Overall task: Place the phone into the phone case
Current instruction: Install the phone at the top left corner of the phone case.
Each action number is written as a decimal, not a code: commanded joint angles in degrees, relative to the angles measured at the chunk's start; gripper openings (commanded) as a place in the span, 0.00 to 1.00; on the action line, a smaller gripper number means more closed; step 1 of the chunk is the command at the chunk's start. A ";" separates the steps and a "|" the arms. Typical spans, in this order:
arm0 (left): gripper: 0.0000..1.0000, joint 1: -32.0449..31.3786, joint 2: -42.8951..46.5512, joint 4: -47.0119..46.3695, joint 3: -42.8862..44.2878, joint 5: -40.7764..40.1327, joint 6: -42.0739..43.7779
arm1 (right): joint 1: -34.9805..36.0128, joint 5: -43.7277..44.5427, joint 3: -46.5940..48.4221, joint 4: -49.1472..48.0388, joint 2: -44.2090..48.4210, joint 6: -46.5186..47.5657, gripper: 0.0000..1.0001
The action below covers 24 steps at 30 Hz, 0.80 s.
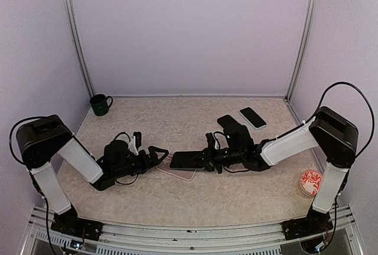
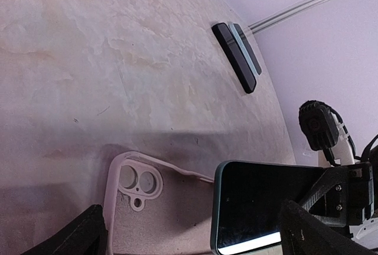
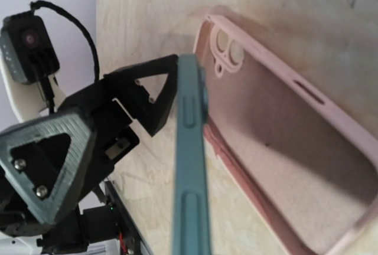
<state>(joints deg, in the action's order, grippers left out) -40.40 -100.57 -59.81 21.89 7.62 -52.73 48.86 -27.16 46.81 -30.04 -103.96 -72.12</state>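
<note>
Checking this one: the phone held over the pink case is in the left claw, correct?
Not the left. The right claw holds the phone over the pink case, as the top external view shows; the left claw is open and holds nothing.

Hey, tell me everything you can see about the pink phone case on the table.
The phone case is pale pink, soft-looking like silicone, with a raised rim, a corner camera cutout of two round holes plus a small one, and a side slot. It lies empty, flat, open side up on the table between the arms. The phone, in the right gripper, hangs partly over it; contact is unclear. The open left gripper sits at its camera end.
</note>
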 commanded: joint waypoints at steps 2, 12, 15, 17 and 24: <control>0.99 0.34 -0.80 4.12 2.18 -2.59 0.33 | 0.43 -0.52 2.40 -2.47 -1.21 -1.11 0.00; 0.99 -0.87 -2.17 3.48 2.54 -1.33 -0.62 | 0.45 -1.61 2.74 -4.70 -3.35 -3.35 0.00; 0.99 -1.37 -2.34 3.11 2.38 -0.92 -0.88 | 0.45 -1.89 3.16 -4.74 -3.95 -3.42 0.00; 0.99 -1.79 -2.47 2.80 2.37 -0.75 -0.94 | 0.45 -2.08 3.37 -4.99 -4.41 -3.55 0.00; 0.99 -3.07 -3.35 1.48 2.62 -0.17 -1.27 | 0.37 -2.52 4.23 -5.67 -6.17 -3.64 0.00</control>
<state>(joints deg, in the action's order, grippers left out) -42.61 -102.41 -57.30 23.83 6.55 -53.76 48.86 -28.51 49.12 -31.75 -109.14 -75.53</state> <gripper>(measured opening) 0.988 0.046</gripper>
